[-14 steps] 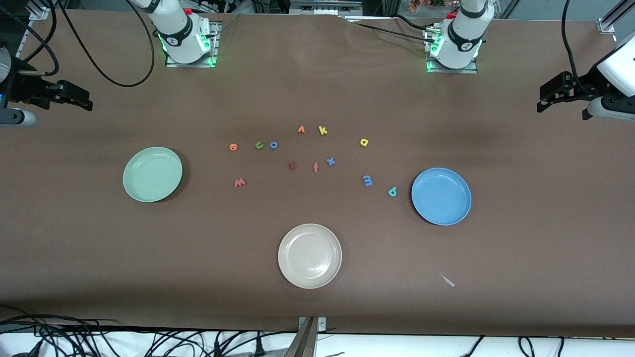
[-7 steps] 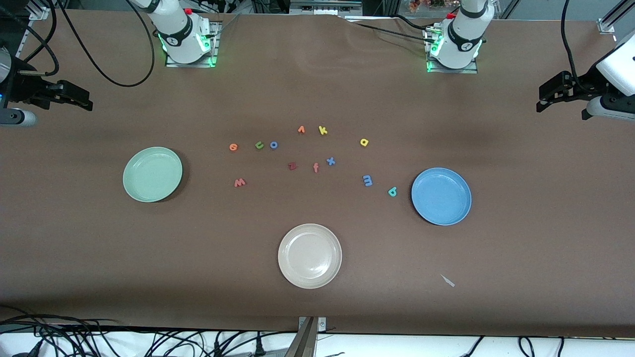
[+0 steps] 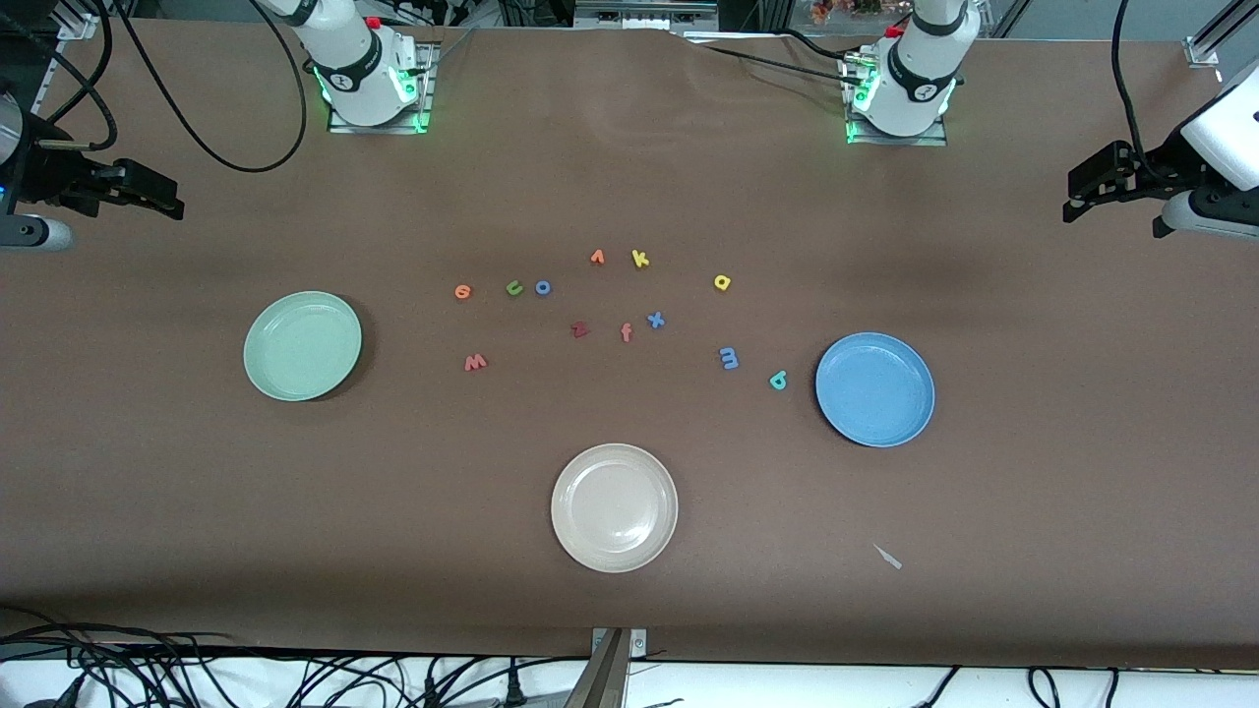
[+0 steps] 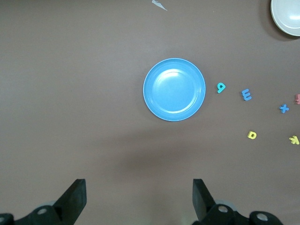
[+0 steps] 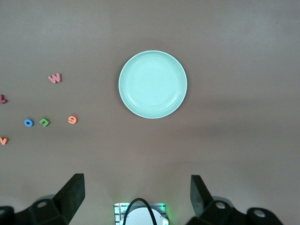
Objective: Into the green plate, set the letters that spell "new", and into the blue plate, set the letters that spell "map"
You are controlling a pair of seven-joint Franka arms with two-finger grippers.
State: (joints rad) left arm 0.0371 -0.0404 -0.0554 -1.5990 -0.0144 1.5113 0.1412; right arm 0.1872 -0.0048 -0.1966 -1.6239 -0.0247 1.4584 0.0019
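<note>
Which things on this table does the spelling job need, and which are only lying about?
Needed:
green n, orange e, salmon-red w, for the green plate
blue m, yellow a, teal p, for the blue plate

Lying about:
beige plate
blue o, orange v, yellow k, blue x, salmon f, dark red z

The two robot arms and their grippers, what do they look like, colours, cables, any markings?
Both arms are white with black joint bands, on metal base plates lit green, with a red button by each base. Black cables trail along the table's ends. The left gripper and right gripper are black, each with two flat, tapering black fingers.
</note>
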